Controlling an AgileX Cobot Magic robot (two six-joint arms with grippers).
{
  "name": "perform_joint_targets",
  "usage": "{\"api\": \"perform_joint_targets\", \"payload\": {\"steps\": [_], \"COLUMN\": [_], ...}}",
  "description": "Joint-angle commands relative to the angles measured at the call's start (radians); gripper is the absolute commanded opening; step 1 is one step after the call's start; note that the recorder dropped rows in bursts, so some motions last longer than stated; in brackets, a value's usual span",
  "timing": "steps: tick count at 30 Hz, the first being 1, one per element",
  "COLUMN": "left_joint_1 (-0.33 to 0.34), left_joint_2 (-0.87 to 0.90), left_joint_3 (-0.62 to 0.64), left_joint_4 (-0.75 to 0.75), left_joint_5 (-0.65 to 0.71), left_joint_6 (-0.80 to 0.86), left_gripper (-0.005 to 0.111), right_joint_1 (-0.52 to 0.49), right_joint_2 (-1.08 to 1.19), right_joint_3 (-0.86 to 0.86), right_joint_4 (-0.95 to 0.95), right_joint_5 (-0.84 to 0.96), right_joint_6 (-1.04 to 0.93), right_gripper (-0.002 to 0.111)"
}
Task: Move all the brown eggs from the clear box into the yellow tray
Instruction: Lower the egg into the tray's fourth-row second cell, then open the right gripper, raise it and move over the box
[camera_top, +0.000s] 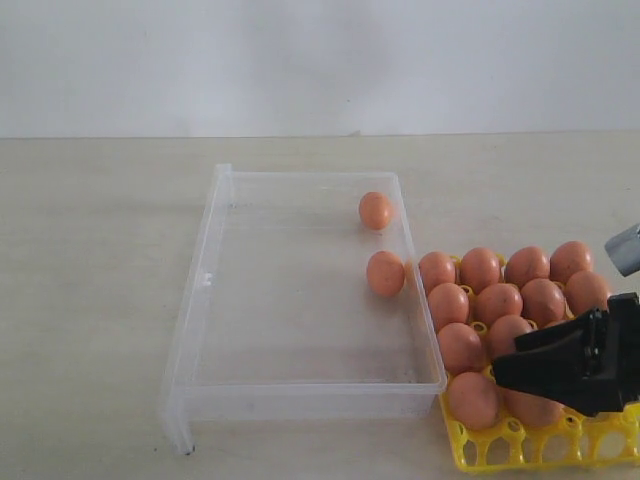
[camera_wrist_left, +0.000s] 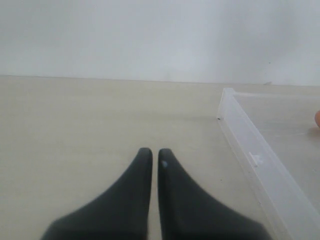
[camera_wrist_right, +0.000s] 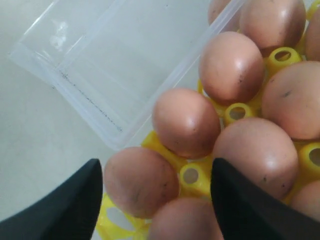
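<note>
**View coverage.** The exterior view shows only the right end effector (camera_top: 508, 362), a matte black wedge-shaped unit. It hangs over the near rows of the yellow tray (camera_top: 500, 452). The left end effector (camera_wrist_left: 155, 152) appears only in the left wrist view. Its two smooth black tapered fingers (camera_wrist_left: 142, 172) are clenched to a thin slit with nothing between them, and they hover over the bare desk (camera_wrist_left: 75, 130). A corner of the clear box (camera_wrist_left: 227, 102) lies ahead and to one side.

**Right end effector state.** The right wrist view shows the fingers (camera_wrist_right: 75, 200) spread wide and released. Seated brown eggs (camera_wrist_right: 186, 122) lie between and directly below them, and none is clamped.

**Task items.** About eleven eggs fill the tray around and beyond the right end effector. Two more lie in the box, well apart from that end effector, against the box wall nearest the tray.

**Materials.**
- Eggs: smooth, oval, orange-brown; faint dark specks are visible only in the right wrist view.
- Tray: glossy yellow lattice with round holes.
- Box: transparent, shallow, rectangular, with a flanged rim.
- Desk: pale and matte.
</note>
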Motion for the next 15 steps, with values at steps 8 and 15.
{"api": "perform_joint_targets", "payload": {"steps": [8, 15], "left_joint_1": [0.003, 0.003], "left_joint_2": [-0.002, -0.002], "left_joint_3": [0.003, 0.003], "left_joint_4": [-0.003, -0.003], "left_joint_5": [-0.007, -0.007], "left_joint_6": [0.002, 0.002], "left_gripper": [0.004, 0.004], "right_joint_1": [0.0, 0.003], "right_joint_2": [0.001, -0.001], "right_joint_3": [0.002, -0.035], "right_joint_4": [0.165, 0.56], "right_joint_5": [-0.15, -0.202], "right_joint_6": [-0.018, 0.168], "right_gripper": [0.059, 0.0]}}
